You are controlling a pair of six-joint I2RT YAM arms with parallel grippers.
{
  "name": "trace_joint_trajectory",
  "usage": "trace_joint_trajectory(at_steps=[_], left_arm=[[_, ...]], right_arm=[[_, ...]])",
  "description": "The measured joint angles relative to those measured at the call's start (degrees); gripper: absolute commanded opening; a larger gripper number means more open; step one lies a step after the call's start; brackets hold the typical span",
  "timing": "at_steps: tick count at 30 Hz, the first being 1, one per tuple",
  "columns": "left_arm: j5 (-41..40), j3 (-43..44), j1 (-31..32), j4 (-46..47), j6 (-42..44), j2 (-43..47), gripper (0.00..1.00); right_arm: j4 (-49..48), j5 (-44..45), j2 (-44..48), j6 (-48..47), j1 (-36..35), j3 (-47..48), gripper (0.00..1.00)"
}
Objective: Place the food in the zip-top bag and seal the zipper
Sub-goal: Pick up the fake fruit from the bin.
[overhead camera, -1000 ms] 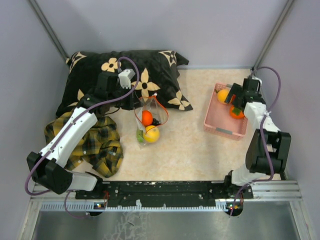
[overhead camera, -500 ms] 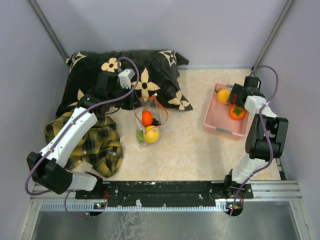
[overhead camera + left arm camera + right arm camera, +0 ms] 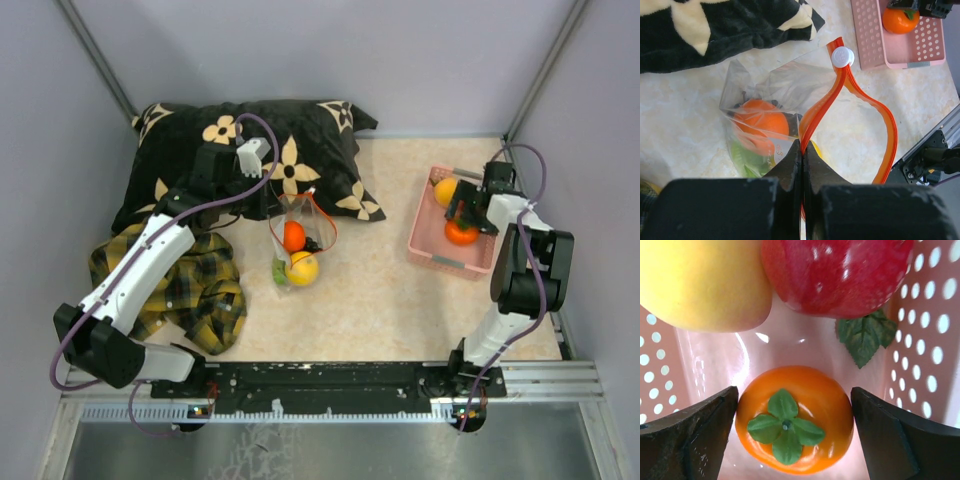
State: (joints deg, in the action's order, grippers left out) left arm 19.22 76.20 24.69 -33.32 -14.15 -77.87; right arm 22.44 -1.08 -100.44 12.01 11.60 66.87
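The clear zip-top bag (image 3: 300, 238) lies on the table in front of the pillow, mouth open. It holds an orange (image 3: 762, 122), a yellow lemon (image 3: 303, 267) and a green piece (image 3: 746, 157). My left gripper (image 3: 802, 148) is shut on the red-orange zipper (image 3: 840, 87), below its white slider (image 3: 842, 57). My right gripper (image 3: 795, 422) is open, low inside the pink basket (image 3: 432, 245), with its fingers (image 3: 695, 437) on either side of a leafy orange (image 3: 795, 417). A red apple (image 3: 835, 270) and a yellow fruit (image 3: 700, 280) lie just beyond it.
A black flowered pillow (image 3: 190, 150) lies at the back left. A yellow-black plaid cloth (image 3: 200, 290) is under the left arm. The basket's perforated walls (image 3: 930, 340) stand close on both sides of the right fingers.
My right gripper has come down and slightly nearer inside the basket, now straddling the leafy orange, which has shifted a little left. The left arm and the bag have not moved.
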Motion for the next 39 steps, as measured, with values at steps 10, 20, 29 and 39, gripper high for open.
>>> trace_joint_trajectory(at_steps=[10,20,29,39], left_arm=[[0.46,-0.28,0.0,0.39,-0.02,0.0,0.0],[0.76,-0.31,0.0,0.42,-0.07,0.0,0.0],[1.29,-0.42,0.0,0.7,-0.26,0.0,0.0],[1.44,-0.61,0.0,1.22,-0.48,-0.02,0.0]], right_arm=[[2.49,-5.31,1.03,0.2,-0.35,-2.4,0.93],[6.03,-3.02,5.6,0.2,-1.97,-2.4,0.93],[7.5,-0.09,5.95,1.07,-4.07,-5.42,0.93],[8.94,1.27,5.95,1.09,-6.62,-5.84,0.93]])
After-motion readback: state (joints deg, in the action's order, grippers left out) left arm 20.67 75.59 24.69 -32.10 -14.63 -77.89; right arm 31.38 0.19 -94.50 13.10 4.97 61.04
